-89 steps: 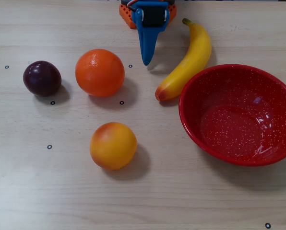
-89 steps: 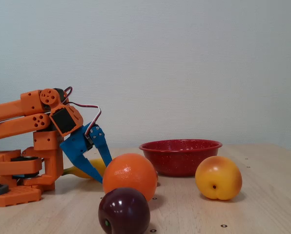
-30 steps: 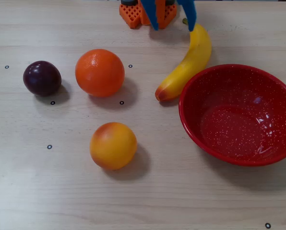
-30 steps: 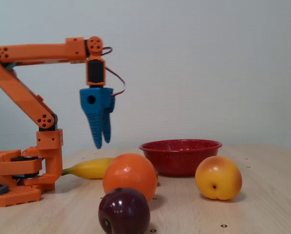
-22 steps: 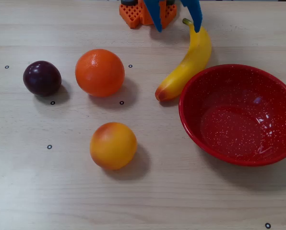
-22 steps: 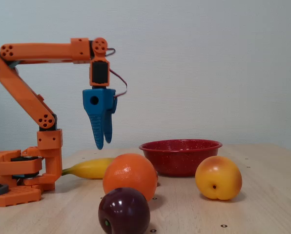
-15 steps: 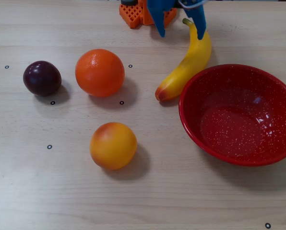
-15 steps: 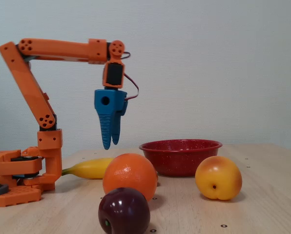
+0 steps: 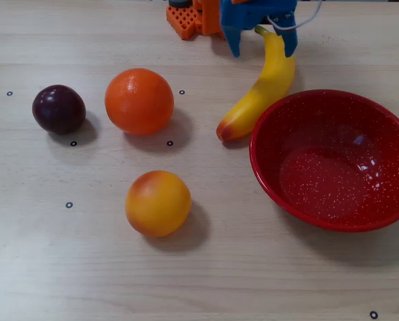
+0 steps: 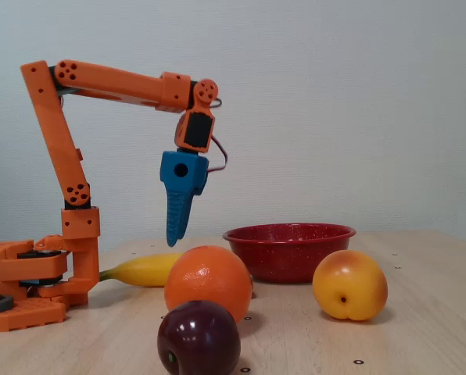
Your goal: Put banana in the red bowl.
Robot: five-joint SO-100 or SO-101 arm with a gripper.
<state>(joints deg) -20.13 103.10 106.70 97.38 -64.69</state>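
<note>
The yellow banana (image 9: 263, 90) lies on the table with its stem toward the arm and its orange-red tip next to the rim of the red bowl (image 9: 306, 110). My blue gripper (image 9: 262, 48) is open, and in the overhead view its two fingers stand on either side of the banana's stem end. From the side in the fixed view, the gripper (image 10: 174, 241) points down and hangs above the banana (image 10: 143, 271) without touching it. The red bowl (image 10: 288, 254) has nothing in it.
An orange (image 9: 139, 100) and a dark plum (image 9: 59, 108) sit left of the banana. A yellow-orange peach (image 9: 158, 202) lies nearer the front. The orange arm base (image 10: 30, 281) stands at the far edge. The fruits (image 10: 208, 283) stand between the fixed camera and the banana.
The arm has risen from its folded rest and reached forward. The gripper went from shut to open and moved over the banana's stem end. The fruits and bowl stayed put.
</note>
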